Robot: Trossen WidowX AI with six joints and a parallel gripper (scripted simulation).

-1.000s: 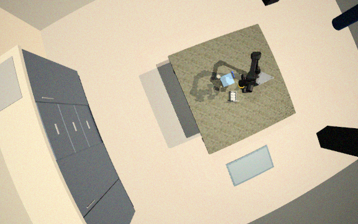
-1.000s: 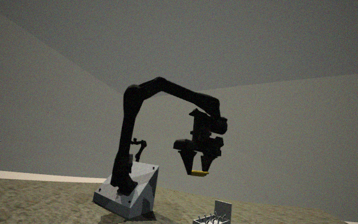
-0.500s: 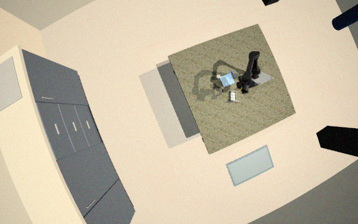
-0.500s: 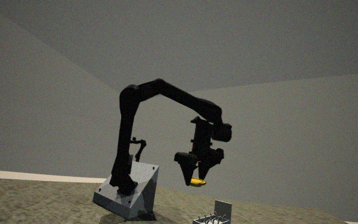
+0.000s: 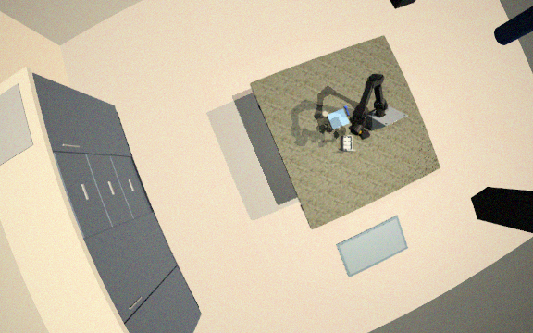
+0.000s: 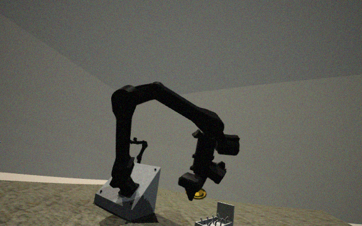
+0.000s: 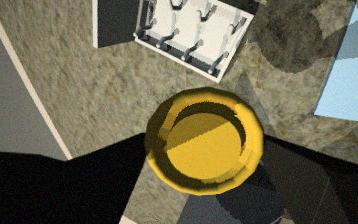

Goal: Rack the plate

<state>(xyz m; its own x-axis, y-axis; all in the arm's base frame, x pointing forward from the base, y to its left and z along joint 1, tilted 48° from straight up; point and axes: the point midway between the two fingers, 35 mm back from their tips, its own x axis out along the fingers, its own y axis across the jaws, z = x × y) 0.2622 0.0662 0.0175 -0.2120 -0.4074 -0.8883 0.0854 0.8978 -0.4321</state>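
Grasped at the tip of the gripper (image 6: pixel 192 192): a yellow plate (image 7: pixel 204 140), clamped between the black fingers and carried in the air above the mat (image 7: pixel 95 95). In the wrist view, dark finger to the left of the plate, plate filling the middle with its hollow face toward the camera, second dark finger to the right. In the exterior view, only a small yellow edge of the plate (image 6: pixel 200 194) showing behind the lowered tip, tilted rather than flat.

Farther left in that view, grey base block (image 6: pixel 131 194) carrying the black arm (image 6: pixel 168 103), which arches over and bends down to the gripper; lower right, the white dish rack (image 6: pixel 215 218) standing on the mat, below and just right of the plate, apart from it. Rack slots holding nothing; bare curved wire rails (image 7: pixel 180 42) showing across its white tray, ahead of the plate in the wrist view. Pale blue sheet (image 7: pixel 350 85) lying flat on the mat at far right
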